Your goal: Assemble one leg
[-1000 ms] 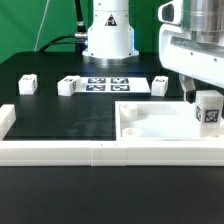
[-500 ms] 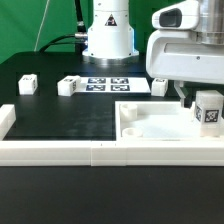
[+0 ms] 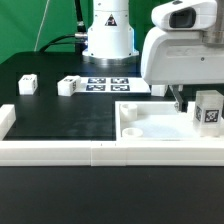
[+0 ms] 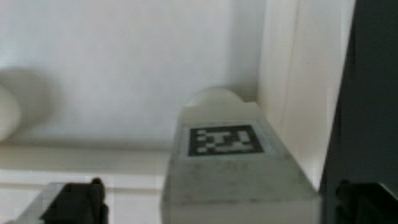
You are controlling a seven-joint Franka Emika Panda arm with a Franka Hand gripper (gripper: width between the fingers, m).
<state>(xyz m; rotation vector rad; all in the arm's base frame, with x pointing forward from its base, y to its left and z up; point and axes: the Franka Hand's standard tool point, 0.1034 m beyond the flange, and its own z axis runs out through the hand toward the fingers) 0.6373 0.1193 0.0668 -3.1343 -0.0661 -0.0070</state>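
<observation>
A leg [image 3: 208, 110], a small white post with a marker tag on its face, stands upright on the large flat white slab [image 3: 150, 125] at the exterior view's right. My gripper [image 3: 186, 100] hangs low just beside and behind it. In the wrist view the leg [image 4: 228, 150] stands between my two dark fingertips [image 4: 75, 202], with a gap on each side. The gripper [image 4: 217, 205] is open and grips nothing.
Two more white legs [image 3: 27, 84] [image 3: 68, 86] lie on the black table at the exterior view's left, and a third [image 3: 158, 88] sits partly behind my arm. The marker board [image 3: 108, 83] lies before the robot base [image 3: 108, 35]. A white rail [image 3: 60, 150] borders the front.
My arm has stayed over the same spot. The leg has stayed upright on the slab.
</observation>
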